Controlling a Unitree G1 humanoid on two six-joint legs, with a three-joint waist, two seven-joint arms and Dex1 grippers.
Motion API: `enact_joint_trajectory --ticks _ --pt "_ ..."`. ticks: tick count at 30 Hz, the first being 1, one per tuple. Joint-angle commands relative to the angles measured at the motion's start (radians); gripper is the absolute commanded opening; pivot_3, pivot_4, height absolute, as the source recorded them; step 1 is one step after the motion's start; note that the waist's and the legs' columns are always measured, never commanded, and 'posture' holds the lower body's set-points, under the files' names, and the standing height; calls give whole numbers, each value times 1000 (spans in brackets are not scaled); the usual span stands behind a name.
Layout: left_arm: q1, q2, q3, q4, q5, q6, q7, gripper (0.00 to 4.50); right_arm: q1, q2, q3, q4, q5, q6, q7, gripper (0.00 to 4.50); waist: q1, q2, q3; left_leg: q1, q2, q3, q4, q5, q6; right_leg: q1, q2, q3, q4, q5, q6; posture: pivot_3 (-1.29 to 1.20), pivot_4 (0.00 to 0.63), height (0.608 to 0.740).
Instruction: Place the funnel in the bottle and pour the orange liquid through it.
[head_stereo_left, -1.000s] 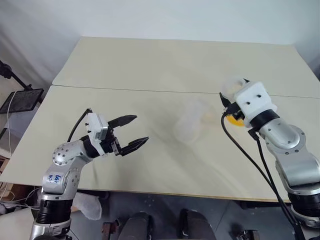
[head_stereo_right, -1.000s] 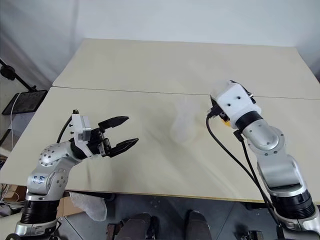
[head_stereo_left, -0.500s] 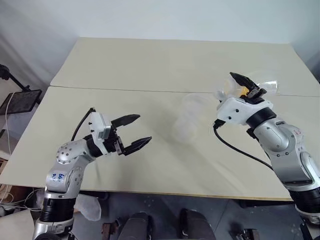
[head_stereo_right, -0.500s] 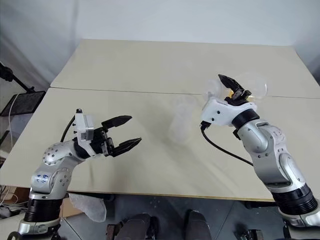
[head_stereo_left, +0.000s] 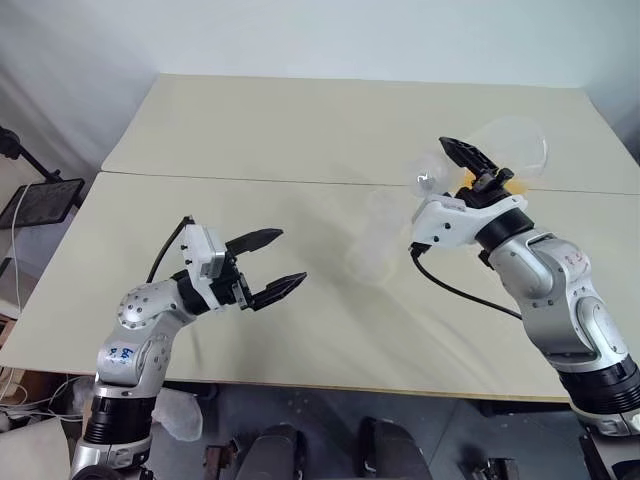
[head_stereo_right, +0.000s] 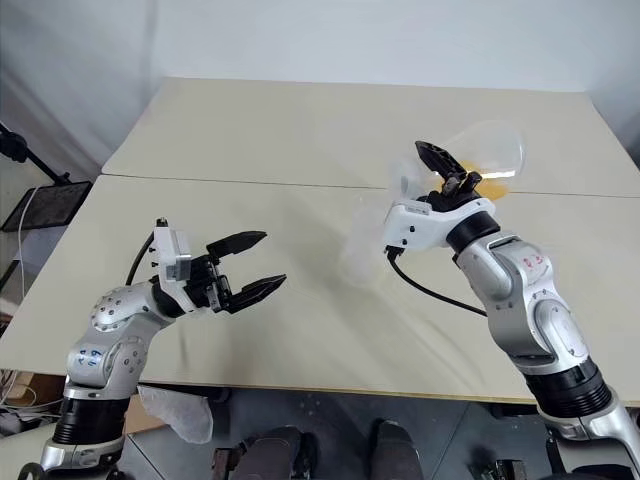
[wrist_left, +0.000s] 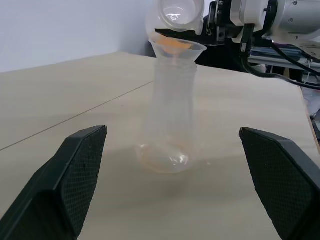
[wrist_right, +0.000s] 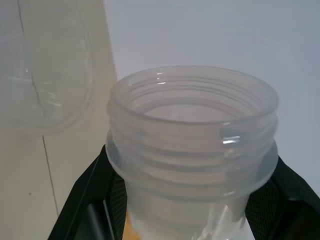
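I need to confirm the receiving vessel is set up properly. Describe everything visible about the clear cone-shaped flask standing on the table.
The clear, colourless plastic cone-shaped flask stands upright on the beige table, wide round base down, between the two arms. Its neck carries the small clear funnel, seated in the rim, with no liquid in the cone. A thin orange film rings the flask's bottom. Neither gripper touches it; the flask held by the right gripper is tipped above the funnel.

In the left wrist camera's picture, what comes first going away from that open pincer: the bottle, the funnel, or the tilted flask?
1. Bottle, standing on the table straight ahead.
2. Funnel, seated in the bottle's neck.
3. Tilted flask, above the funnel, held in the right pincer.
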Motion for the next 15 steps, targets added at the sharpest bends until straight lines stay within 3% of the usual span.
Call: enact_joint_trajectory --ticks 1,15 --pt "-5 -2 2 -11 -5 -19 4 4500 -32 1 -10 -17 -54 -35 -10 2525 0 0 0 0 0 0 0 0 0 0 0 0 0 0 0 0 150 740" --pt "1 -3 3 -17 -9 -21 15 4500 -46 -6 -11 21 -192 -147 -41 2525 -2 0 0 0 0 0 0 0 0 0 0 0 0 0 0 0 150 740"
